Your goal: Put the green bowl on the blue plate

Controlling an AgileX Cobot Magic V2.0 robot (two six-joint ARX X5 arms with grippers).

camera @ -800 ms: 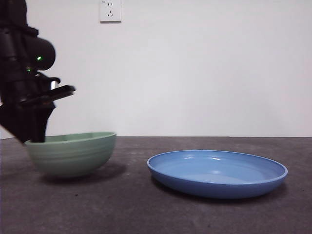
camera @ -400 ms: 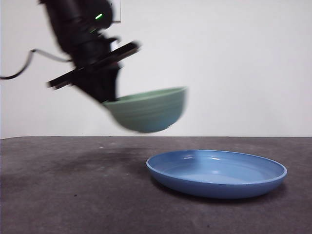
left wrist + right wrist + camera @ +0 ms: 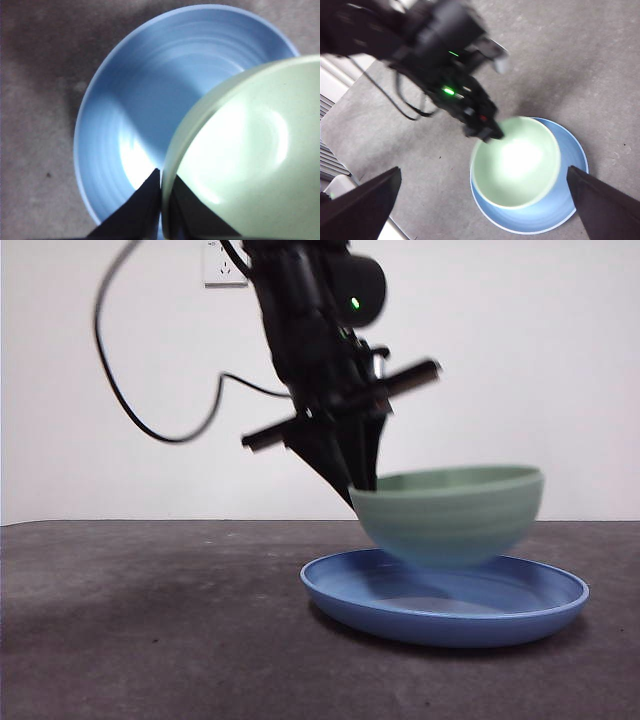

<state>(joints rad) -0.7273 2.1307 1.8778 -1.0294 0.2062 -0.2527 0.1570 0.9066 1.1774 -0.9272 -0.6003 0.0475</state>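
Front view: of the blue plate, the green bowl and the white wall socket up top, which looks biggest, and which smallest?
1. The blue plate, widest.
2. The green bowl, narrower but taller, held over the plate by the left pincer.
3. The wall socket, smallest, though it is farther back and partly hidden, so true size is unsure.

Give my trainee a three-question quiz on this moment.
1. True or false: the bowl rests flat on the plate.
2. Which tool holds the bowl? A) left B) right C) neither
3. Fill in: the left tool grips the bowl by its ____.

Key
1. False: in the front view it hangs just above the plate.
2. A: the left tool pinches it; the right tool is open, high above.
3. Rim.
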